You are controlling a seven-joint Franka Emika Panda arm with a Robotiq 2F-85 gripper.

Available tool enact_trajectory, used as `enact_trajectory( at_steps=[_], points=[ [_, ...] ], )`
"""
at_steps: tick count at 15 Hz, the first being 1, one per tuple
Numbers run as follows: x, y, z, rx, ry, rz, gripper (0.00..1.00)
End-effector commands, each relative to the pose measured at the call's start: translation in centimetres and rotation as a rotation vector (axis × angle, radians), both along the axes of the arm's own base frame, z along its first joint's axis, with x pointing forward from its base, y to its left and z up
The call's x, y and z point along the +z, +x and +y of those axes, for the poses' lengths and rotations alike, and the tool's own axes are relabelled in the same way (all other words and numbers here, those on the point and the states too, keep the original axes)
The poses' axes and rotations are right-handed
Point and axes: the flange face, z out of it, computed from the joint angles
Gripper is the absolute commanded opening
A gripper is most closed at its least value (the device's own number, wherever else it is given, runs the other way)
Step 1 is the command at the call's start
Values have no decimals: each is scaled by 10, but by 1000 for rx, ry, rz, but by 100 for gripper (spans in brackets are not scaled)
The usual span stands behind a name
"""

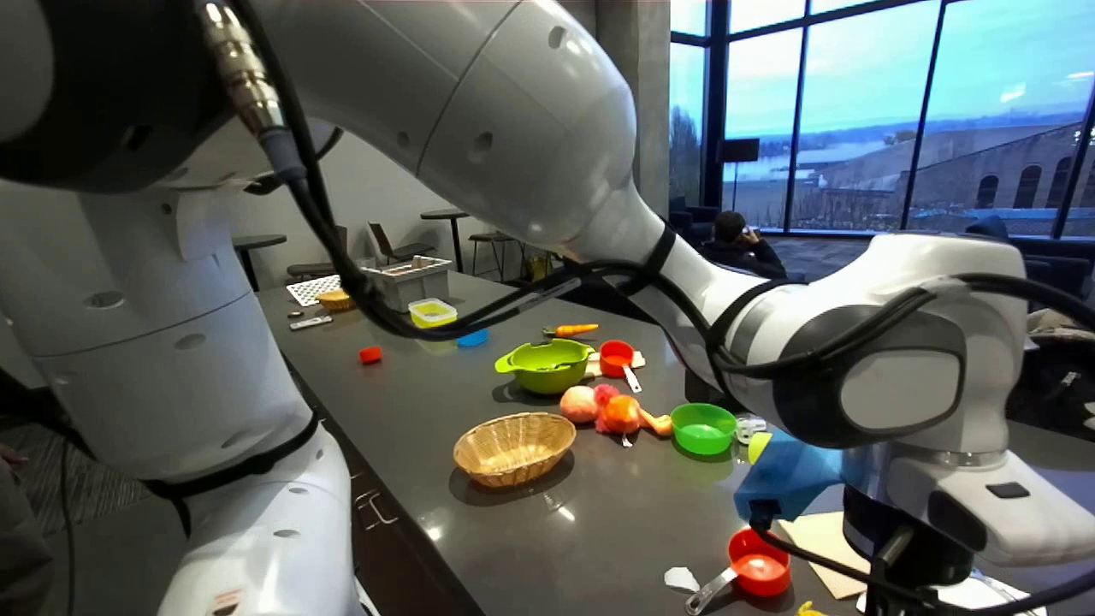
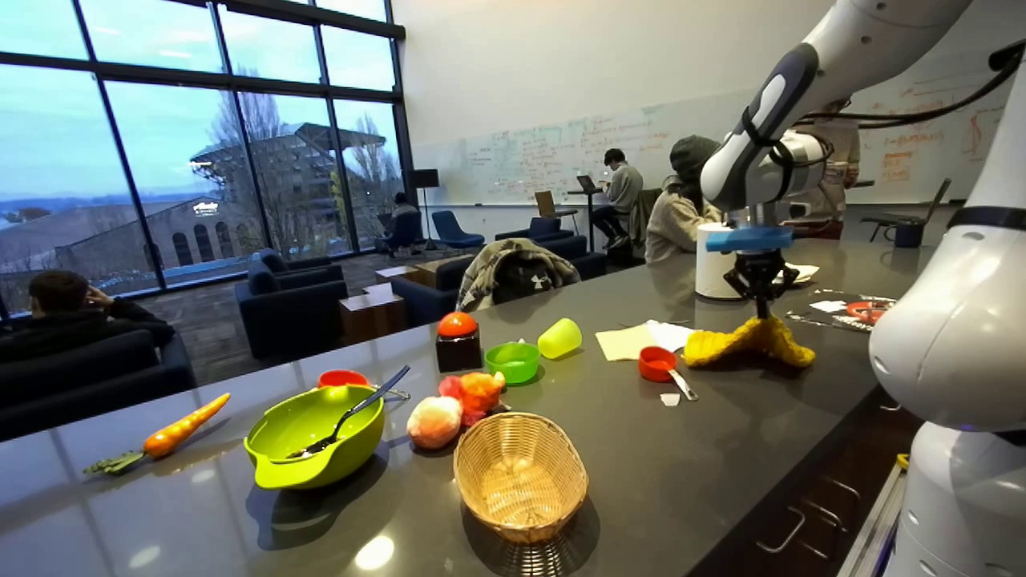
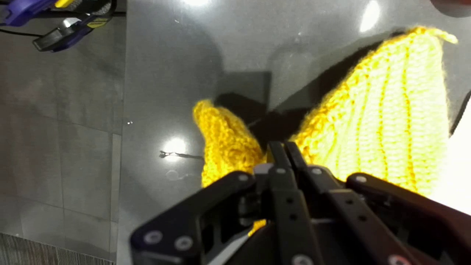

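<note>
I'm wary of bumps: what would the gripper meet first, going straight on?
Pointing down, the gripper would likely press into the yellow cloth it pinches, then the counter; depth is unclear.

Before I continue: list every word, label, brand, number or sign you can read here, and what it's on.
No text reads for certain.
Building sign: possibly "Alaska", too small to confirm.
Handwriting on whiteboard: too small and blurred.
Label on robot base: too blurred.
White logo on black fabric: no readable letters.
</note>
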Motion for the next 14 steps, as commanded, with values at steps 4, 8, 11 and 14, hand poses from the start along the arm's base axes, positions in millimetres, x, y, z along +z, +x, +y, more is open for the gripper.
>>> enact_trajectory(
  at_steps=[4, 8, 11, 14],
  points=[
    [45, -7, 8, 6, -27, 15, 1],
    [67, -6, 9, 7, -34, 3, 1],
    [78, -4, 9, 14, -43, -11, 1],
    [90, -3, 8, 17, -63, -29, 1]
  ],
)
